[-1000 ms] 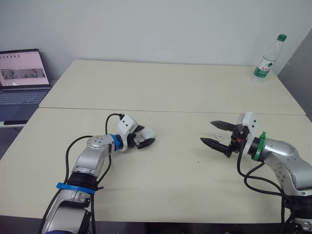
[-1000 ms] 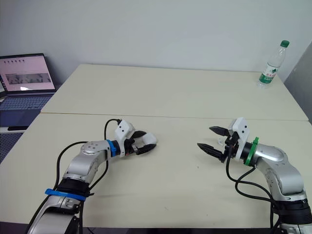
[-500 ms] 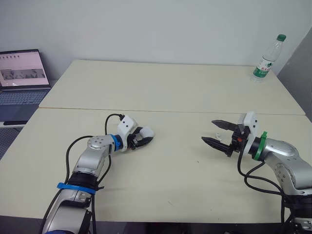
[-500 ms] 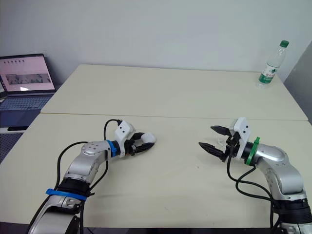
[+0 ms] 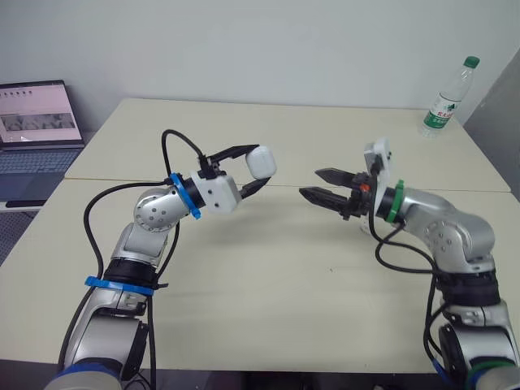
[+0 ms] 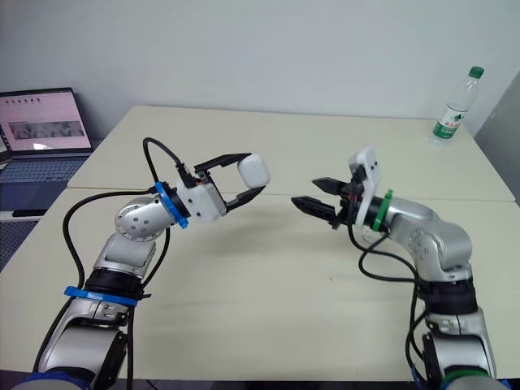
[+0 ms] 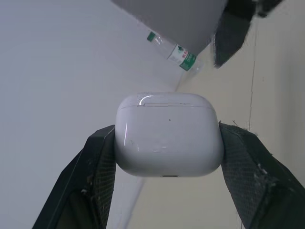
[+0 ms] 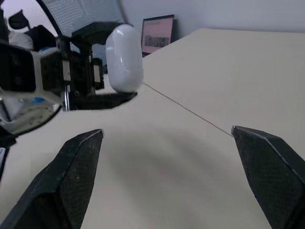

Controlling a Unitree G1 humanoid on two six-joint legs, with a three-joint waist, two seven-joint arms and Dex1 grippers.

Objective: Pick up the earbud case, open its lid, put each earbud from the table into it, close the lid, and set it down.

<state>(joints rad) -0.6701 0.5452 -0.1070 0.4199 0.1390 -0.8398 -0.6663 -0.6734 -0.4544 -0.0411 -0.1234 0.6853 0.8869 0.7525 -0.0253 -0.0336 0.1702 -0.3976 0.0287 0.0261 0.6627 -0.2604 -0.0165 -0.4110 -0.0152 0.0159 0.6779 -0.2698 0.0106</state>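
— White and glossy, that earbud case [image 5: 261, 162]. In the left eye view, where is it?

— Off the surface [image 5: 284, 268], in the air about midway between the left and right edges, above the seam that runs across. The left gripper [image 5: 261, 165] clamps it, one black finger over it and one under. The right gripper [image 5: 309, 182] points at it from near by without touching, its two fingers spread and nothing between them. A water bottle [image 5: 445, 99] stands at the far right corner. A laptop [image 5: 36, 122] sits beyond the left edge.

— Does the right eye view add anything?

— The earbud case [image 6: 254, 171] is clear of the surface, with its shadow below it.

— How does it look in the left wrist view?

— It is a rounded box, pinched at two opposite sides between the fingers [image 7: 97, 167]. A thin lid line runs round it near one end, and the lid is down. There is a tiny dark dot on the broad face and a bright glint by the lid line.

— And the right wrist view?

— The right gripper's own fingers [image 8: 71, 176] stand wide apart over bare surface. Ahead of them the earbud case [image 8: 124, 58] shows edge-on as a smooth upright oval, held by the left gripper, with the laptop behind.
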